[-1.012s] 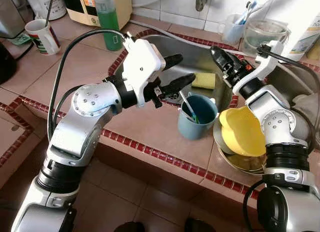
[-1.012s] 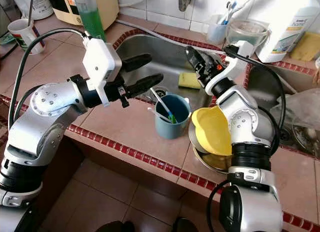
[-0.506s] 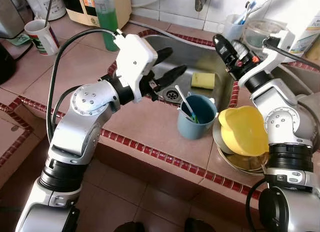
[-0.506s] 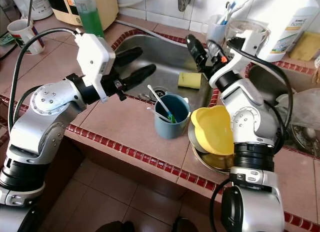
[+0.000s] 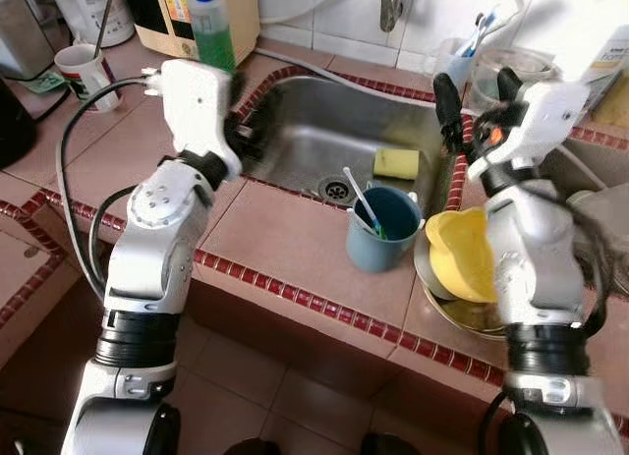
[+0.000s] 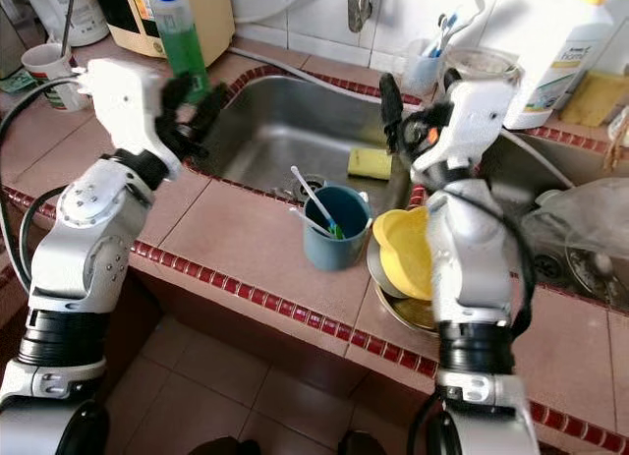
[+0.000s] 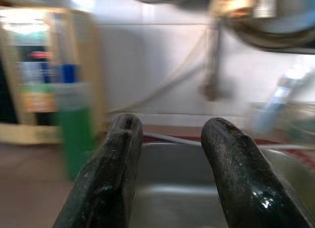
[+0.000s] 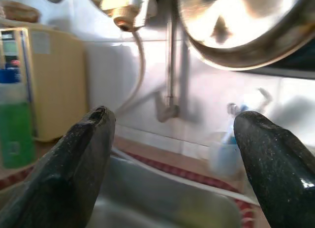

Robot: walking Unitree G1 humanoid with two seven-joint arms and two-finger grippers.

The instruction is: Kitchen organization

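A blue cup point(image 5: 385, 229) with a white utensil point(image 5: 356, 192) leaning in it stands on the tiled ledge in front of the steel sink point(image 5: 324, 131). Just to its right, a yellow bowl point(image 5: 460, 260) lies tilted in a stack of metal dishes point(image 5: 462, 315). A yellow sponge point(image 5: 396, 162) lies in the sink basin. My left gripper point(image 7: 167, 127) is open and empty, raised over the sink's left rim beside the green soap bottle point(image 5: 211, 32). My right gripper point(image 5: 472, 84) is wide open and empty, raised above the sink's right rim, pointing toward the back wall.
A white mug point(image 5: 86, 72) and a yellow appliance point(image 5: 211, 13) stand at the back left. A tap point(image 5: 393, 3), a toothbrush holder point(image 5: 462, 57) and a white bottle point(image 6: 560, 52) line the back wall. Plastic and dishes point(image 6: 590, 249) fill the right basin.
The left arm has swung to the left; the right has risen a little. The left gripper went from above the blue cup to the sink's left rim. The right gripper rose and turned toward the wall.
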